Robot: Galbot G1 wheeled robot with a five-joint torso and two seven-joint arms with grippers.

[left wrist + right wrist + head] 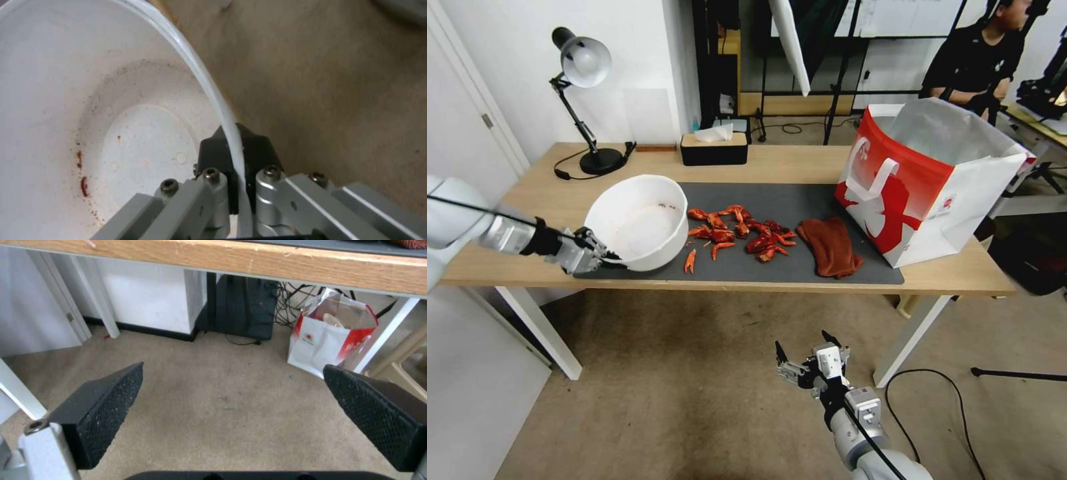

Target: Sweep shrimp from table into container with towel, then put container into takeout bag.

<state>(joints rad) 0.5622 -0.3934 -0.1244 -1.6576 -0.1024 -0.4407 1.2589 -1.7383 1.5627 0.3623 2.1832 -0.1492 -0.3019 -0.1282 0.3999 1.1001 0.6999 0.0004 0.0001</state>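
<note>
The container [637, 223], a round white bowl, is held tilted over the left end of the dark mat on the table [800, 163]. My left gripper [597, 257] is shut on its near rim; the left wrist view shows the black fingertips [256, 146] pinching the thin rim, with the stained inside of the container [111, 116] holding no pieces. Shrimp [740, 233] lie scattered on the mat just right of the bowl. Further right lies the rust-red towel [829, 245], then the takeout bag [927, 180], upright and open. My right gripper [810, 353] hangs open below the table's front edge [267, 260], its pads [106, 406] wide apart.
A desk lamp [584, 67] and a black tissue box [714, 148] stand along the table's back. A small red and white bag [329, 336] sits on the carpet under the table beside a white leg. A cable [934, 400] loops on the floor at right.
</note>
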